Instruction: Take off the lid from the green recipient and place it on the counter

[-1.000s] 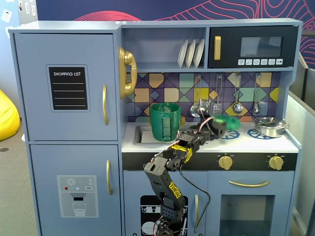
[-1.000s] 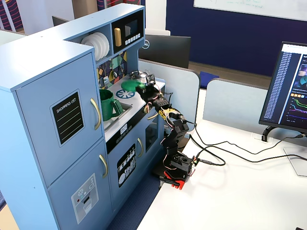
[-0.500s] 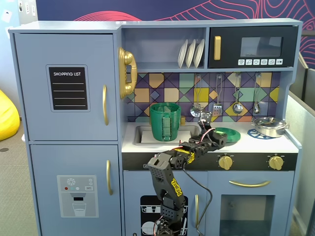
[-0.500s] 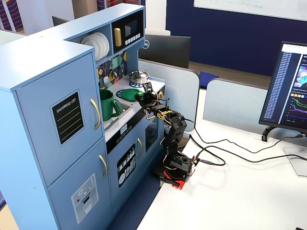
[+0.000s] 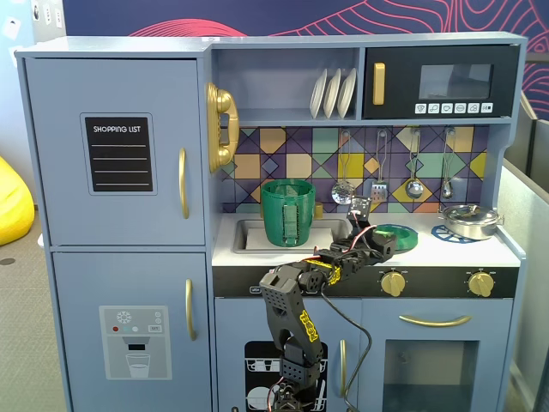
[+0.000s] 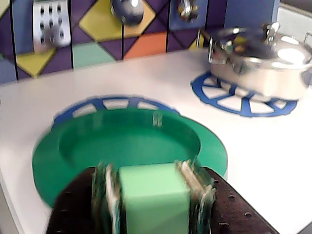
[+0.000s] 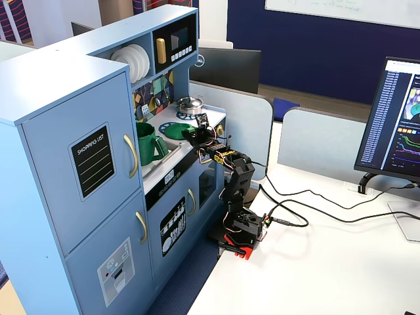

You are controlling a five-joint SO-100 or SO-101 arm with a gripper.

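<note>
Green plastic lid (image 6: 131, 146) lying flat on the counter (image 6: 253, 156), with the gripper (image 6: 153, 195) at its near edge.

Seen from the wrist view, the lid rests on a blue burner ring, beside the steel pot (image 6: 265, 66) and well apart from the green recipient (image 5: 287, 212), which stands open-topped in the sink. It looks thin, light and fairly stiff, probably slippery; the raised tab (image 6: 157, 118) at its near rim or the rim itself seem the places to pinch. Between the 2 jaws sits a pale green block, though whether they clamp the lid I cannot tell.
</note>
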